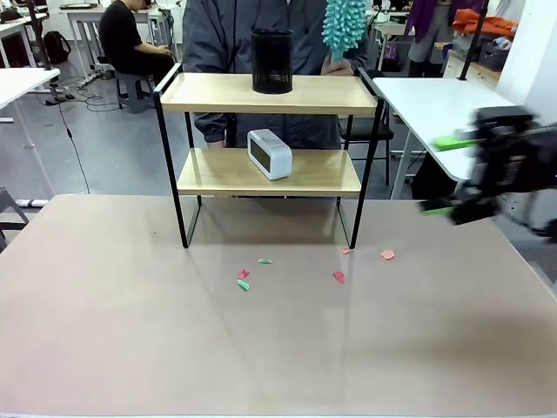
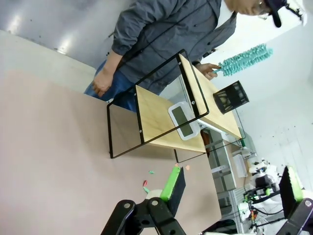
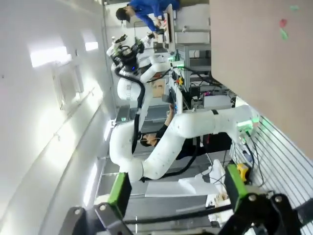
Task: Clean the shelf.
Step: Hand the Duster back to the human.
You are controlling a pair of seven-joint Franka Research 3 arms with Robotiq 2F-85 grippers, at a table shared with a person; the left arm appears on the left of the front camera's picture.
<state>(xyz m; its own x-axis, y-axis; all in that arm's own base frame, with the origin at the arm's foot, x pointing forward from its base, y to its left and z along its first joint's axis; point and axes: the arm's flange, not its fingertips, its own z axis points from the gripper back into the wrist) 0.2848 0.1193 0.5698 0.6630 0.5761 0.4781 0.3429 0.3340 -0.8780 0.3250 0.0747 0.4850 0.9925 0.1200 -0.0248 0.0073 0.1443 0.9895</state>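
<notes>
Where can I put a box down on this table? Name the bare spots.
The table is bare along the near edge and on the left, beside the shelf. Paper scraps litter the strip just in front of the shelf. Its boards hold a black mesh cup and a white clock.

1. Table (image 1: 104, 331): pinkish-tan top, carries the shelf (image 1: 270, 94) near its far edge.
2. Shelf: two light wood boards on a black frame, legs standing on the table.
3. Top board: black mesh cup (image 1: 271, 61), upright, about centre.
4. Lower board: white clock (image 1: 269, 153), angled, about centre.
5. Table in front of the shelf: small paper scraps (image 1: 243, 279), red and green, scattered, one pink off to the right.
</notes>
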